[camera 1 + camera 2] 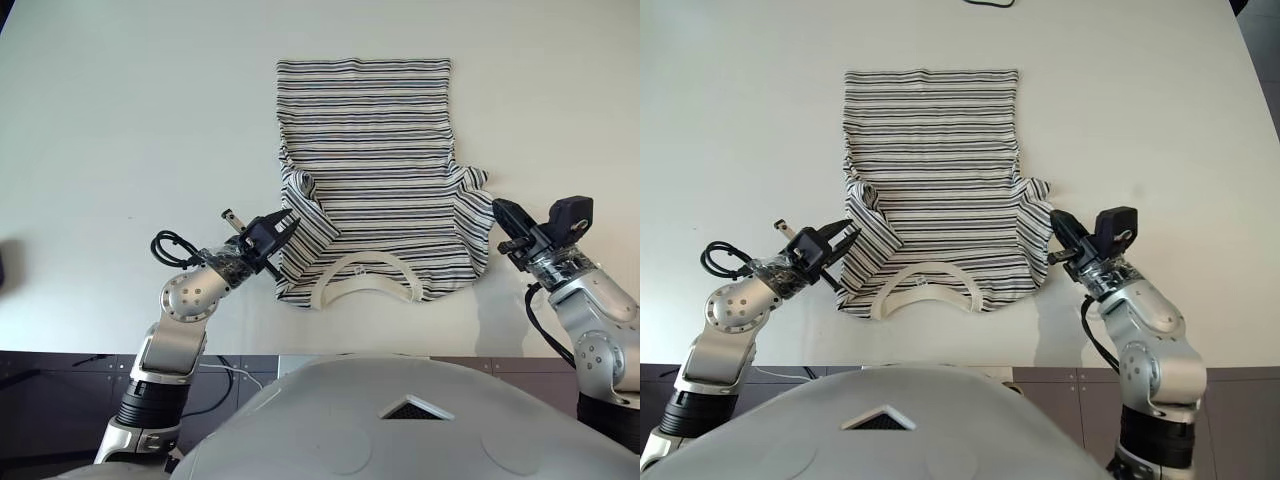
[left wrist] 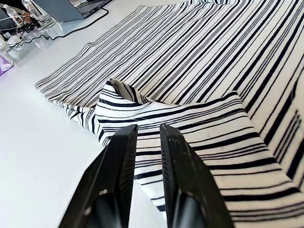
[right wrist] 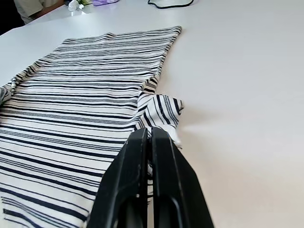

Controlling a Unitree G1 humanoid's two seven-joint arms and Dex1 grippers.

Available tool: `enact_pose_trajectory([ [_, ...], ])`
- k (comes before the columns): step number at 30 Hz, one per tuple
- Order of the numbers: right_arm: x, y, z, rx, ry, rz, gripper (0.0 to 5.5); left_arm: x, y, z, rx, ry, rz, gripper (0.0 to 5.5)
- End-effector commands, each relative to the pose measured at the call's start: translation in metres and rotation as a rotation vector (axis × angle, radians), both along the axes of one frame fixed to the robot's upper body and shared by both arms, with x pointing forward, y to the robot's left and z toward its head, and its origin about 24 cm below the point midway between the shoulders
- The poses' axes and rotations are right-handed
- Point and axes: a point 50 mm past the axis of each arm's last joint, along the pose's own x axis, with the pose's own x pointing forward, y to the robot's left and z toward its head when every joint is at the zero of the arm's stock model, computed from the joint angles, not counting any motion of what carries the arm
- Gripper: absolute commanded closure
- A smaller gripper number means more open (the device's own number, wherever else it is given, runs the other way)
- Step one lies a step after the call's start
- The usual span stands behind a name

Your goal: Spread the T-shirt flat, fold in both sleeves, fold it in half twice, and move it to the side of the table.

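Lying flat mid-table (image 1: 120, 150), the striped T-shirt (image 1: 365, 150) has its hem at 12 o'clock, collar (image 1: 365, 285) at 6, and only the left-hand sleeve folded in. The left gripper (image 1: 291, 223), fingers slightly parted, hovers at the shirt's 8 o'clock edge. The right gripper (image 1: 500, 210), fingers pressed together, sits at its 4 o'clock edge.

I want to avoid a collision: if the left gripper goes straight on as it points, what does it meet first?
Probably the folded sleeve of the T-shirt, right ahead of the left gripper; the gripper hangs low over the table.
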Motion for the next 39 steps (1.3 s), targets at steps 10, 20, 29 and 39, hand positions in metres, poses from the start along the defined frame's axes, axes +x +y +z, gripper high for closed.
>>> enact_pose_trajectory([
  [10,-0.009,0.041,-0.004,-0.043,-0.003,0.296,5.38,0.005,-0.005,0.002,0.007,-0.011,-0.034,4.62],
  [20,-0.013,0.049,-0.021,-0.128,0.048,0.386,5.38,0.007,-0.007,0.003,0.013,-0.008,-0.066,4.62],
  [29,-0.009,0.06,0.01,0.115,-0.047,0.411,4.78,0.009,-0.007,0.006,0.035,-0.024,-0.093,4.62],
  [39,-0.018,-0.029,0.017,-0.342,-0.029,0.404,4.78,-0.003,0.031,0.029,0.221,-0.107,-0.244,4.62],
])
